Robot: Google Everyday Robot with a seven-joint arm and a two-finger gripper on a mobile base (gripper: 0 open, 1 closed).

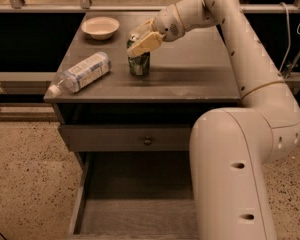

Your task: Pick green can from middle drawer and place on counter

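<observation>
- The green can (139,66) is found on the bench (200,79), upper centre of the frame, standing on its base on the bare wood.
- The can's long axis is seen to run straight up and down, lid end towards the top of the frame and base on the bench; no lean can be made out.
- The end effector (142,40) is set right at the can's upper part, reaching in from the upper right along the pale arm (240,59).
- From the end effector the can lies directly below and a touch to the left, so the two are touching or as good as touching.
- Whether the end effector is clamped on the can or already slackened cannot be told from this angle.
- Only one arm is fitted, so no choice of nearer side arises.
- The middle drawer (135,214) is pulled out at the bottom of the frame, its plank floor bare where it can be seen.
- A clear bottle (82,72) is laid on its side to the left of the can, apart from it, and a bowl (100,27) is set further back at upper left.
- The placing is judged nearly done: a retreat up and to the right would be called for so that the can is not tipped.
</observation>
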